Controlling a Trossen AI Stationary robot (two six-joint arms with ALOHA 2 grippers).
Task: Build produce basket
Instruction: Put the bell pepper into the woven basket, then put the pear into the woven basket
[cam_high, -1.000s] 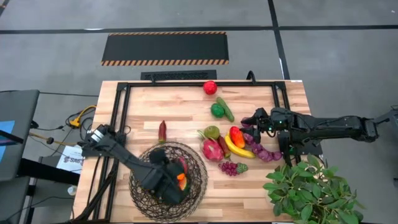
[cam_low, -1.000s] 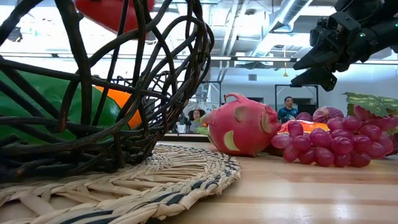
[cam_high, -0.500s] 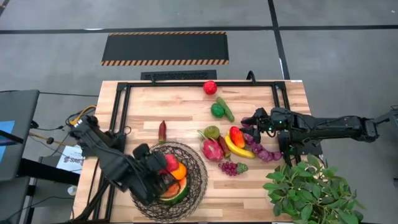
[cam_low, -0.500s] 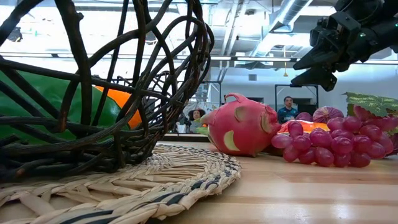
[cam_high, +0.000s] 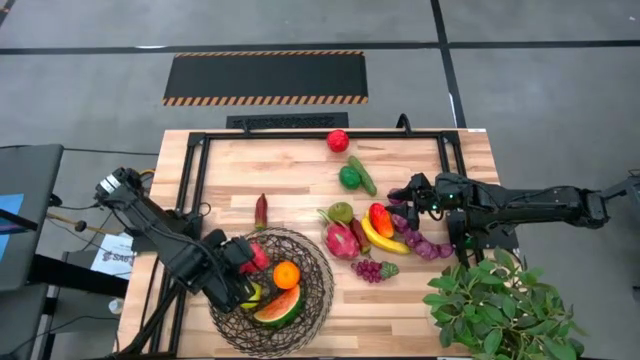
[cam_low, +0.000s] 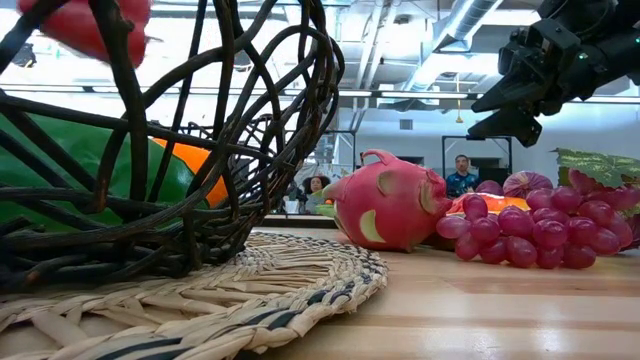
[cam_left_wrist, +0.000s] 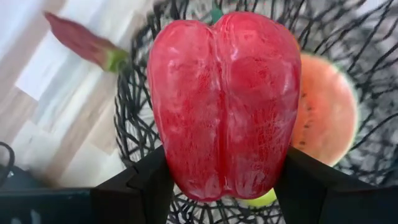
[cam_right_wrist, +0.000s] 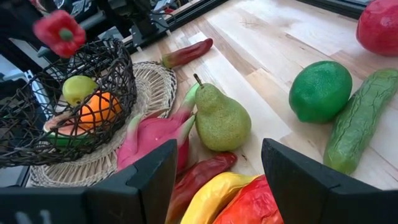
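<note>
Two fingers of my left gripper (cam_high: 243, 275) are pinching a red pepper (cam_left_wrist: 225, 102) above the basket (cam_high: 318, 290), at its left rim. My right gripper (cam_high: 408, 192) is hovering spread over the produce (cam_high: 362, 232) beside it.

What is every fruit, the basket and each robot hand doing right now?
left gripper: shut on the red pepper, above the basket's edge
red pepper: held in the air
basket: upright on a woven mat, partly filled
orange: lying in the basket
watermelon slice: lying in the basket
right gripper: open, empty, hovering over the loose fruit
pear: lying on the table
dragonfruit: lying on the table
grapes: lying on the table
</note>
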